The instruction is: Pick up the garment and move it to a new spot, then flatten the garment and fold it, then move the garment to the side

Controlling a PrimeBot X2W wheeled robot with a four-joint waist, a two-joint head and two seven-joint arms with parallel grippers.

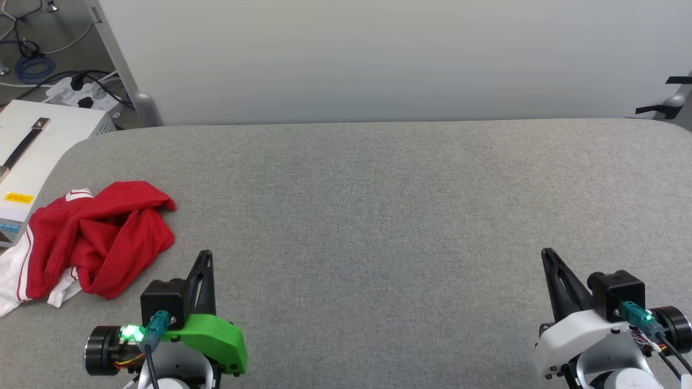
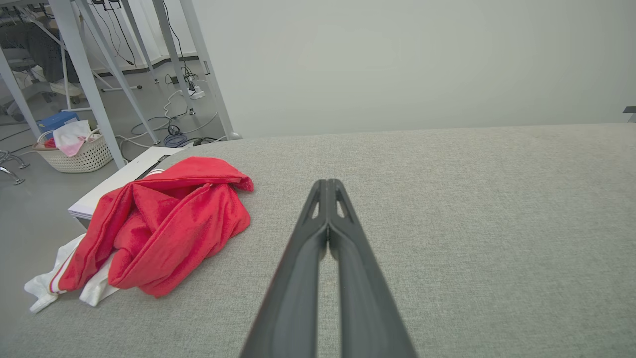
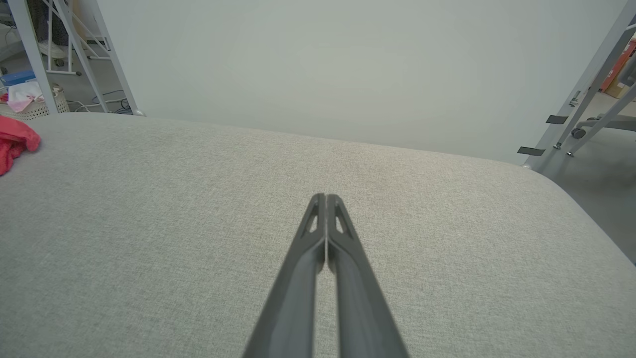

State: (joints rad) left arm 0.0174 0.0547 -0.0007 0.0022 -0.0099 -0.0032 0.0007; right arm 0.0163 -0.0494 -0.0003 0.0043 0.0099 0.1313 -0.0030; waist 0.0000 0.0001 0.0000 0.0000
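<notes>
Your left claw [image 1: 206, 256] and right claw [image 1: 547, 254] sat pinched fully closed, holding nothing, above the grey table [image 1: 378, 216]. The red jersey [image 1: 97, 237] lay crumpled at the table's left edge, near the left claw, its white sleeve at the rim.

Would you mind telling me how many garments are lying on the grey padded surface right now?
1. The garment, a crumpled red-and-white heap, lies at the left edge of the surface, ahead and left of the left gripper. Anything beneath its folds would be hidden.
</notes>
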